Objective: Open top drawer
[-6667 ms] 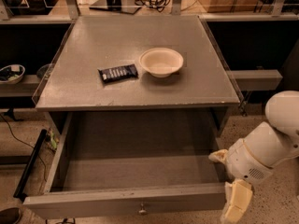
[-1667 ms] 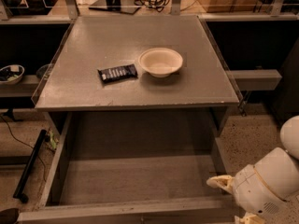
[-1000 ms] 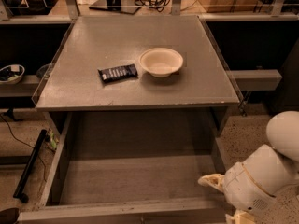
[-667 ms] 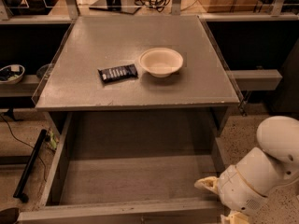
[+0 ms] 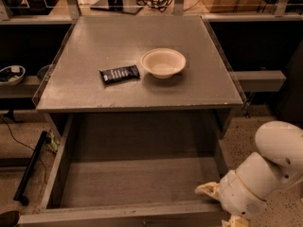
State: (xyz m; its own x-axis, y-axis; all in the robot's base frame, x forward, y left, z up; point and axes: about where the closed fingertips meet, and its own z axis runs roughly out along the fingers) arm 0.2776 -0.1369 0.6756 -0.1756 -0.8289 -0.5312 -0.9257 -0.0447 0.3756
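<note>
The top drawer point(image 5: 137, 178) is pulled far out below the grey cabinet top point(image 5: 94, 41). Its deep plain grey inside is bare. Its front panel runs along the bottom edge of the view and its knob is cut off there. My gripper point(image 5: 236, 219) is at the bottom right, by the right end of the drawer front, mostly hidden behind my white wrist and the frame edge. My white arm point(image 5: 270, 164) rises at the right of the drawer.
A white bowl point(image 5: 163, 62) and a dark snack packet point(image 5: 120, 74) lie on the cabinet top. Shelves stand on both sides, with a bowl point(image 5: 10, 74) on the left one. A black bar point(image 5: 29, 167) and cable lie on the floor at left.
The drawer has slid a little further out since the earliest frame. My arm has dropped lower and shifted slightly left along the drawer's right front corner.
</note>
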